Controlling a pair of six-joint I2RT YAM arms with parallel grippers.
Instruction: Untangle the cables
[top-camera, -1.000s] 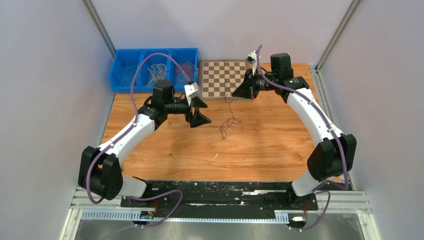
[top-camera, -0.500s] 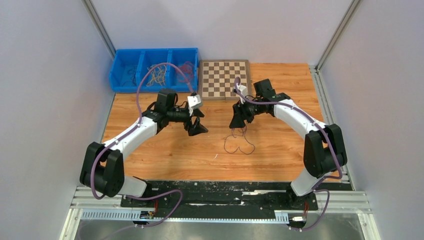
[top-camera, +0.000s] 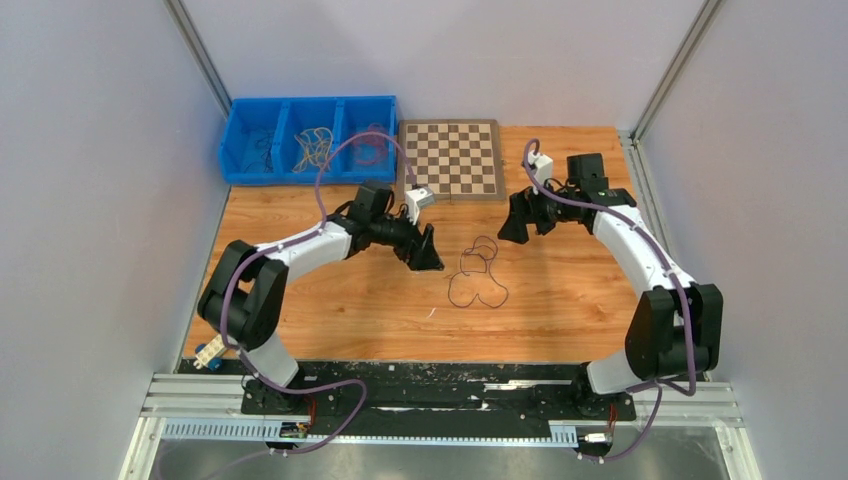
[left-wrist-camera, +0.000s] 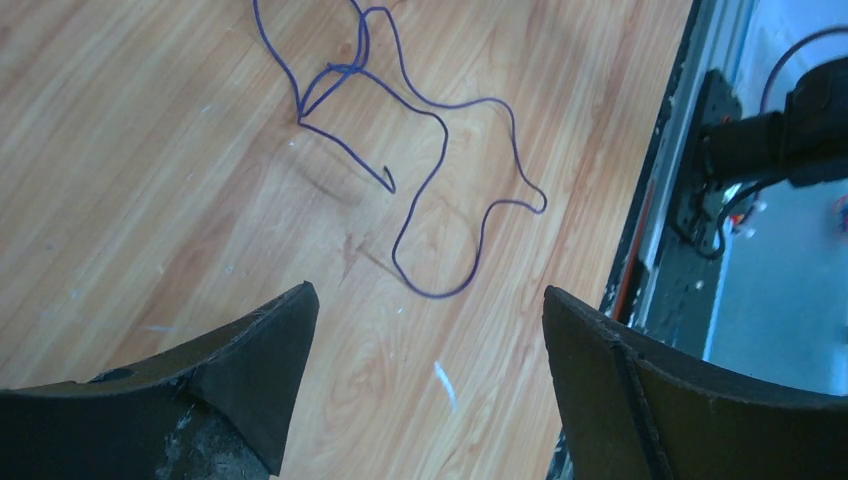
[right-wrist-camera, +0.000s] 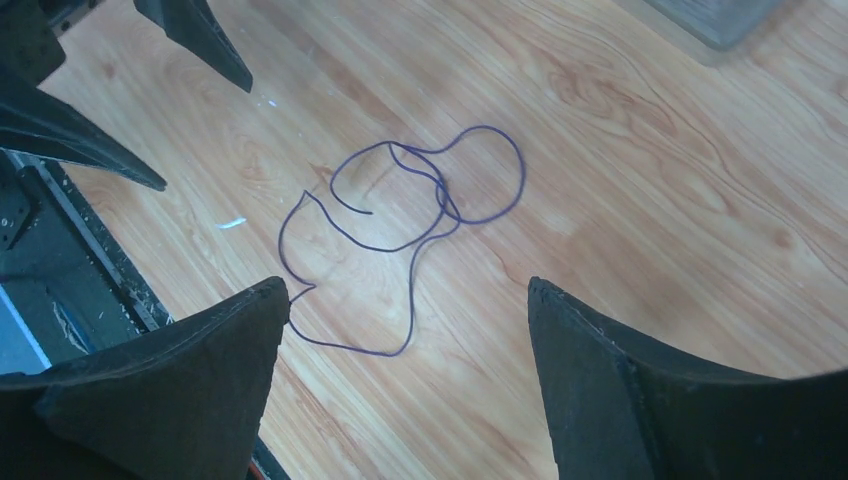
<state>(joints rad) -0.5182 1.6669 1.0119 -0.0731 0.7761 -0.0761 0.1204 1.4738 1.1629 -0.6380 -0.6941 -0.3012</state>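
Observation:
A single thin dark purple cable (top-camera: 478, 262) lies in loose crossed loops on the wooden table, between the two arms. My left gripper (top-camera: 428, 255) hovers just left of it, open and empty; in the left wrist view the cable (left-wrist-camera: 345, 68) lies ahead of the left gripper (left-wrist-camera: 428, 292). My right gripper (top-camera: 515, 225) stands open to the upper right of the cable, holding nothing. In the right wrist view the cable (right-wrist-camera: 522, 175) spreads ahead of the right gripper (right-wrist-camera: 407, 285), one bend running close to the left finger. More cables, dark (top-camera: 258, 145), yellow (top-camera: 315, 145) and red (top-camera: 370, 145), sit in a bin.
A blue three-compartment bin (top-camera: 232, 140) stands at the back left. A chessboard (top-camera: 452, 158) lies at the back centre. Grey walls close both sides. A black rail (top-camera: 440, 385) with the arm bases runs along the near edge.
The right gripper opened and let go of the purple cable, which dropped into loops on the table; that arm drew back right. The left arm moved right toward the cable.

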